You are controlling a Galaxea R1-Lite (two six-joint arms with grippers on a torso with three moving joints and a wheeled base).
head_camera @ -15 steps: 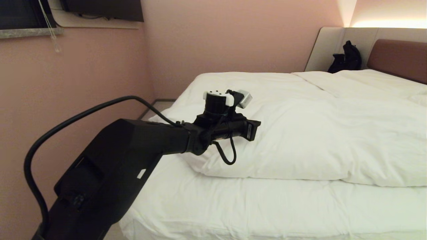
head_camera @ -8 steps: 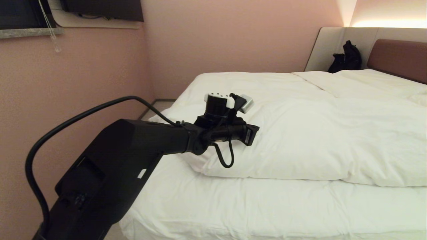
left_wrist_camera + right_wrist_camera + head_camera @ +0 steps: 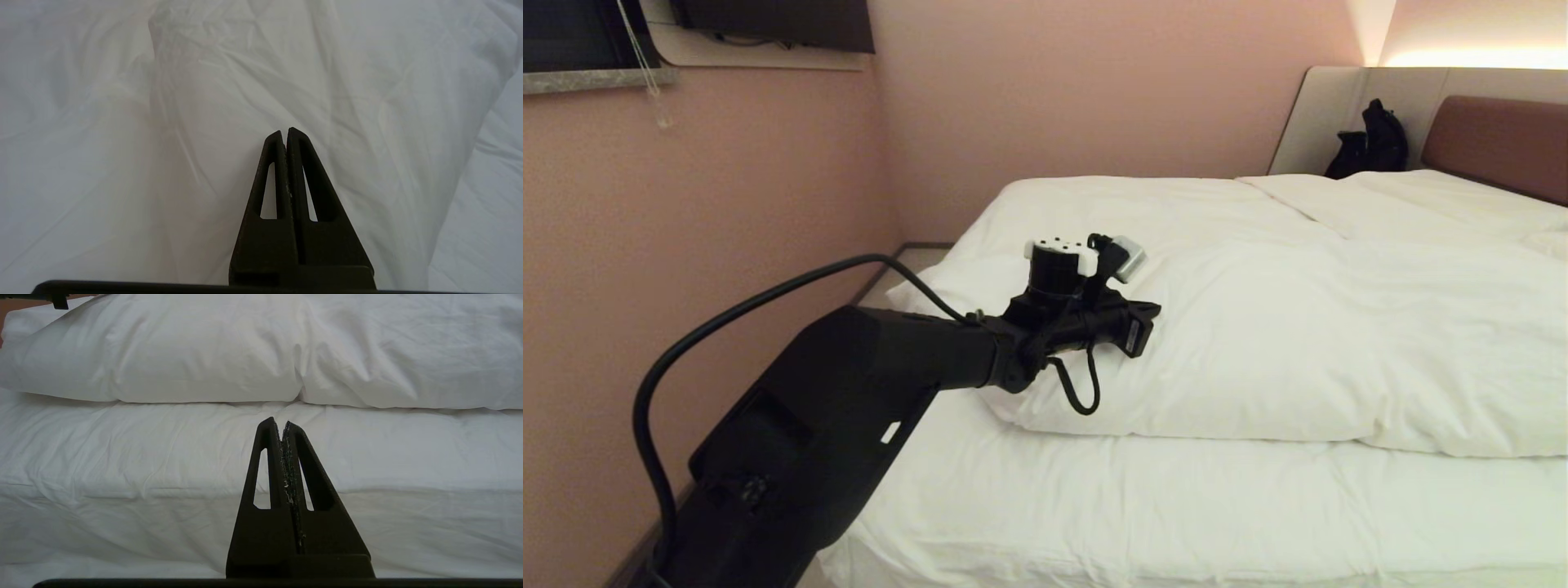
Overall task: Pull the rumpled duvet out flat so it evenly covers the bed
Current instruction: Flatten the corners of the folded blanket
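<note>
Left gripper at frame center, fingers pressed together on nothing, poised over the puffy white duvet. Duvet bunched across the middle and right of the bed, bare sheet along the lower edge. Right gripper closed, empty, facing the bed's side.

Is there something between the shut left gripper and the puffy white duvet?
No. In the left wrist view the left gripper has only bare duvet ahead.
</note>
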